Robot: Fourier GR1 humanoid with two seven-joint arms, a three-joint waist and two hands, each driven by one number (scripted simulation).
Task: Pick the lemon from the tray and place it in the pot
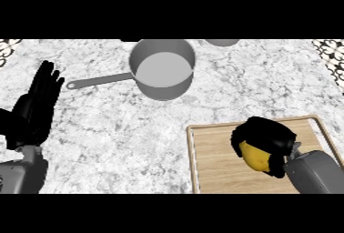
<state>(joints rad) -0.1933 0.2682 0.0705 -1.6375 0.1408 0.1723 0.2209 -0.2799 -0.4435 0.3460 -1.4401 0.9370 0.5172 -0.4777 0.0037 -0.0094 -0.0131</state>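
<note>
right hand [263,136] curled round smooth yellow lemon [255,157] over wooden tray [215,164].

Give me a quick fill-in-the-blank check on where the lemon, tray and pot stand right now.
1. The right robot hand is curled round the ____, over the wooden tray.
2. The grey pot has nothing in it, and its handle points toward the view's ____.
3. The left robot hand rests open with its fingers pointing ____.
4. The pot stands on the ____ countertop.

Missing words: lemon; left; up; marble
</note>
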